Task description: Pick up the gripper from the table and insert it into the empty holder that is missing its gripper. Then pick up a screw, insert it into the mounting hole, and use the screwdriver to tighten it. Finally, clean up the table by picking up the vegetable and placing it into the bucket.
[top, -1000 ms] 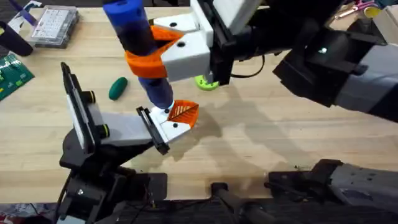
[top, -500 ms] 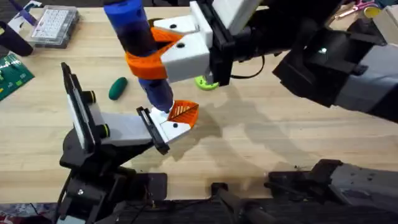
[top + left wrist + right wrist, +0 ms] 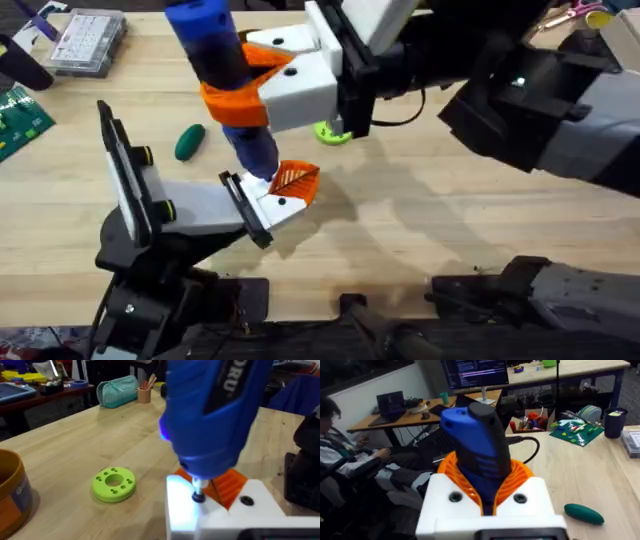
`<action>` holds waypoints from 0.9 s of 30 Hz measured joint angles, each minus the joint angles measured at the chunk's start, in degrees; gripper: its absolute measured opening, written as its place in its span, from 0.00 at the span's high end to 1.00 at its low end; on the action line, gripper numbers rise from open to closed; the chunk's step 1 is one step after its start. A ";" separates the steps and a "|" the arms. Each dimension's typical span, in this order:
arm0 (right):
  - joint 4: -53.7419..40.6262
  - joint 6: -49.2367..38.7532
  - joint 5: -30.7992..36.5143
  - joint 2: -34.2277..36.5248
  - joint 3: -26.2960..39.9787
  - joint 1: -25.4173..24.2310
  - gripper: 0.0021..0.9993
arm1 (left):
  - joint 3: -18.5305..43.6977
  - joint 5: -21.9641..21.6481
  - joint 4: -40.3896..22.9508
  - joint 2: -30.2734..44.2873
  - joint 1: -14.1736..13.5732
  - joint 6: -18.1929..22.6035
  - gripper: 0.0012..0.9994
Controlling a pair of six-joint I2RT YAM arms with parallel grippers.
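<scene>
Standing bucket (image 3: 10,492), contents hidden

Screwdriver (image 3: 222,75): blue body, thin metal bit; white lettering on black in left wrist view.
Right gripper (image 3: 285,72): white fingers, orange ribbed pads.
Left gripper (image 3: 285,192): white with orange ribbed pad, black screw heads.
Vegetable (image 3: 189,141): dark green, smooth.
Ring disc (image 3: 114,483): lime green.
Bucket (image 3: 10,491): orange-brown.
Desk (image 3: 420,220): pale wood grain.
Parts box (image 3: 88,42) at far left corner: clear.
</scene>
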 joint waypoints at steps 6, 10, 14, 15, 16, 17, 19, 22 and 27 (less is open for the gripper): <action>-1.61 -0.08 0.04 -0.01 0.00 -0.01 0.93 | 0.00 0.03 -0.39 -0.01 0.00 0.00 0.99; -2.78 -0.53 0.12 -0.01 0.02 -0.01 0.93 | 0.00 0.17 -0.79 0.00 0.00 -0.01 0.99; -3.03 -0.88 0.21 -0.01 0.02 -0.01 0.93 | 0.00 0.22 -0.79 0.00 0.00 -0.01 0.99; -3.15 -0.94 0.20 -0.01 0.02 -0.01 0.93 | 0.00 0.22 -0.79 0.00 0.00 -0.01 0.99; -3.24 -0.94 0.21 -0.01 0.02 -0.01 0.93 | 0.00 0.22 -0.79 0.00 0.00 -0.01 0.99; -3.27 -0.94 0.21 -0.01 0.02 -0.01 0.93 | 0.00 0.22 -0.79 0.00 0.00 0.00 0.99; -3.26 -0.96 0.21 -0.01 0.02 -0.01 0.93 | 0.00 0.22 -0.76 0.00 0.00 0.00 0.99; -1.72 -0.47 0.28 -0.01 0.02 -0.01 0.93 | 0.00 0.17 -0.29 0.00 0.00 0.00 0.99; 2.44 3.29 1.09 0.12 3.95 -1.19 0.93 | 0.02 0.16 0.04 -0.04 0.00 0.01 0.99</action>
